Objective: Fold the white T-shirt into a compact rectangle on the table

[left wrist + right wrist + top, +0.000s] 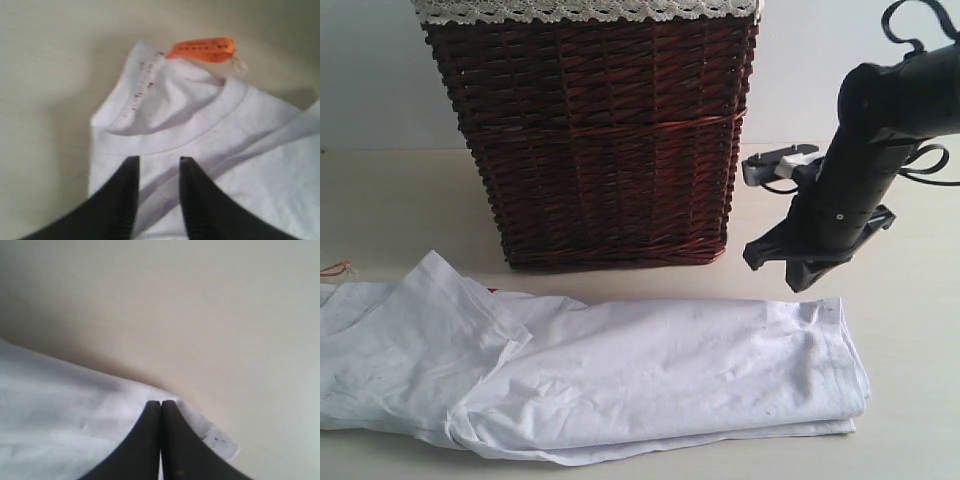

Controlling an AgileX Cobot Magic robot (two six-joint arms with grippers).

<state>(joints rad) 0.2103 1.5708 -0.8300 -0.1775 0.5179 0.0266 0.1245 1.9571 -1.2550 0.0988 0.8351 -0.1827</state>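
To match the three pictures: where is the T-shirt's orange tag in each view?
Exterior view: the orange tag is probably the orange bit at the left edge.
Left wrist view: it lies by the collar.
Right wrist view: not in it.
Shared landmark: the white T-shirt.

The white T-shirt (650, 370) runs off the left edge of the ext. view. The wicker basket (600, 140) loses its top at the upper edge. Print on the orange tag (202, 48) is too blurred to read (wrist cam is soft). No cloth sits betw. the tips of the right gripper (161, 402); fingers of the left gripper (159, 160) are cut off by the frame edge.
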